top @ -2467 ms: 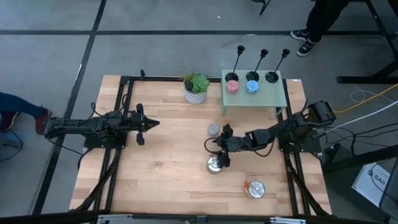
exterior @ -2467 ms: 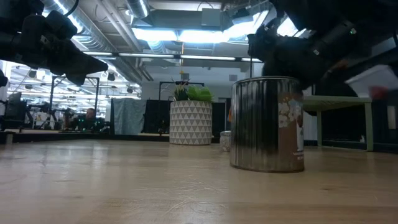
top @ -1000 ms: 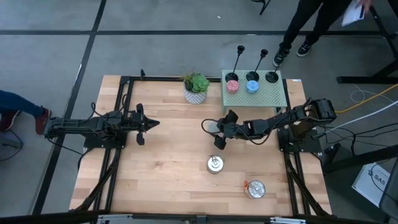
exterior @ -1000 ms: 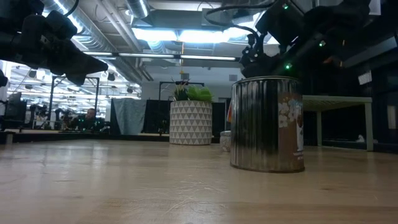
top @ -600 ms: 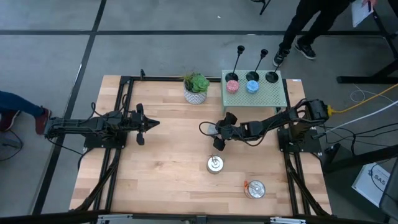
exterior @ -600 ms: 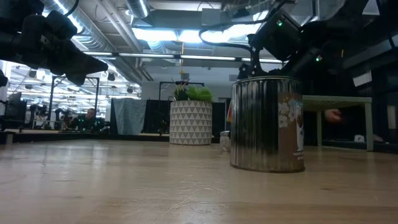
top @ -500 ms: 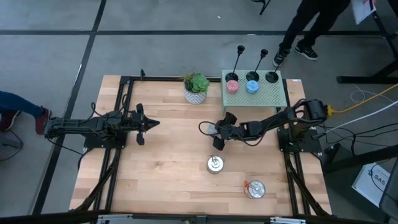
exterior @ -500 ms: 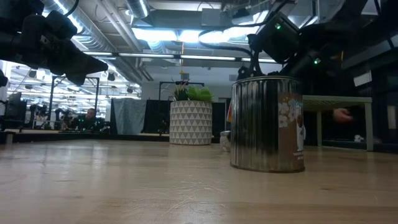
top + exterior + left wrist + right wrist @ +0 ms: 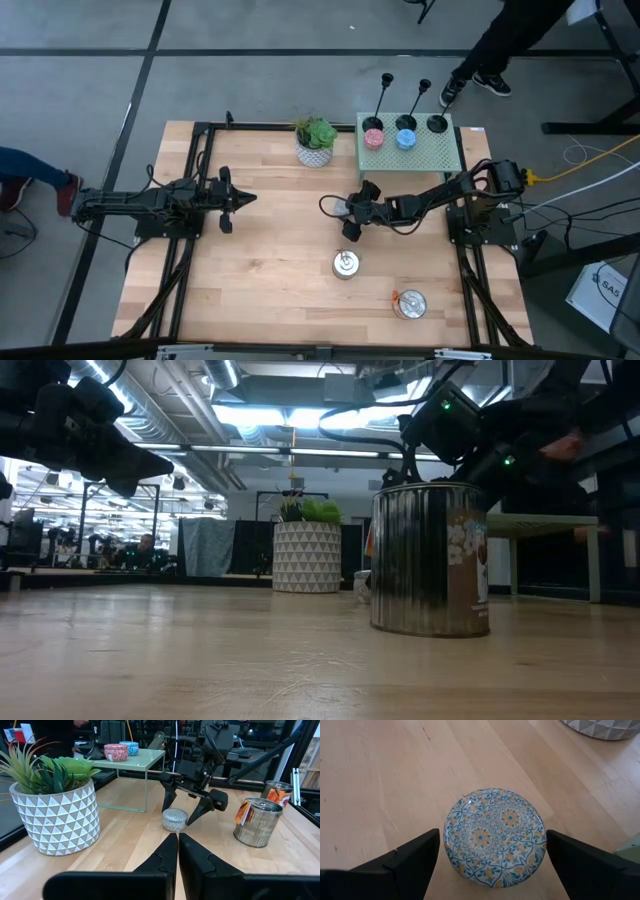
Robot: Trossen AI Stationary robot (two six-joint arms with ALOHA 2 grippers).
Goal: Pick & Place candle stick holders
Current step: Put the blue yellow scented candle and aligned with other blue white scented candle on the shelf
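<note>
The wooden bench (image 9: 260, 270) carried two dark arms, one from each side. At its far edge stood one pale green perforated stand (image 9: 408, 148), and beside that one potted plant (image 9: 316, 141) in a white patterned pot. On the stand sat the three black candle stick holders (image 9: 437, 124) in a row; in the high view a thin stem with a knob rose from each. One pink candle (image 9: 374, 138) and one blue candle (image 9: 405, 139) stood in front of two of the holders; the third had none in front of it. Two silver tins stood on the near part of the bench: one tin (image 9: 345, 264) near the middle and another tin (image 9: 410, 304) with an orange label toward the right corner. The right gripper (image 9: 352, 211) hovered with its fingers spread wide on either side of one small round candle (image 9: 494, 836) with a blue and yellow patterned lid, not gripping it. The left gripper (image 9: 237, 199) waited at the left, its fingers pressed together on nothing.
</note>
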